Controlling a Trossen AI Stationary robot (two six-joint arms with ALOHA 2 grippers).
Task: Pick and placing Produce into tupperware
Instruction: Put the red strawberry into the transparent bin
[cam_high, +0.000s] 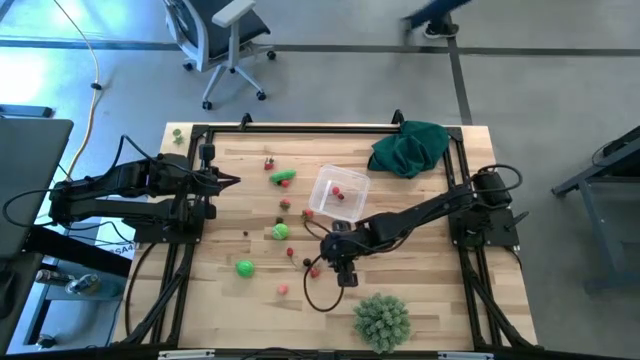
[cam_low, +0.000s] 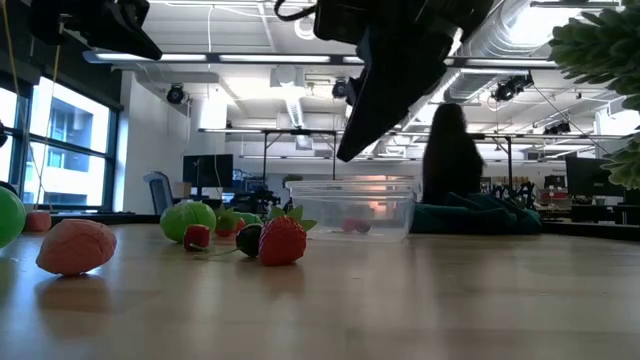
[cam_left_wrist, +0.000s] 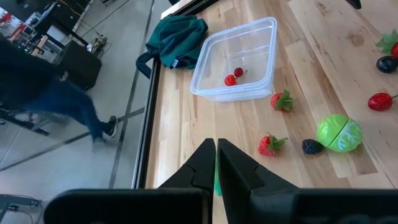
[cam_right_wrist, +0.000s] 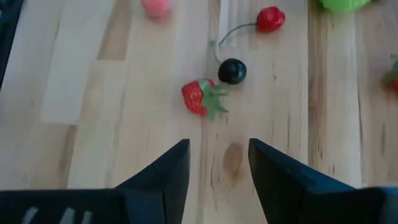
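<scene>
The right wrist view looks down between the right gripper (cam_right_wrist: 219, 163), whose fingers stand part open and hold nothing, at bare wood; just ahead of the tips lies a toy strawberry (cam_right_wrist: 198, 97), touching or nearly touching a dark round berry (cam_right_wrist: 232, 71), with a red cherry (cam_right_wrist: 270, 18) on a green stem a little farther on. This looks like the approach step of another pick: the pincer hangs above the board and has not yet reached a piece. The next move, as I judge it, calls for easing forward and down until the strawberry sits between the fingers, without nudging the dark berry against it.

Outward from there, the high view shows what the wrist cannot: the tupperware (cam_high: 339, 193) lies beyond the right gripper (cam_high: 338, 262), toward the far edge of the table, with produce scattered on the left arm's side of it. The left wrist view also shows into the container, where two small red pieces (cam_left_wrist: 234, 77) already rest. The low view adds that the fingers are clear of the tabletop, though how far is hard to read against the light.

The left gripper (cam_left_wrist: 216, 163) waits at its own side of the table, fingers pressed together and empty.
</scene>
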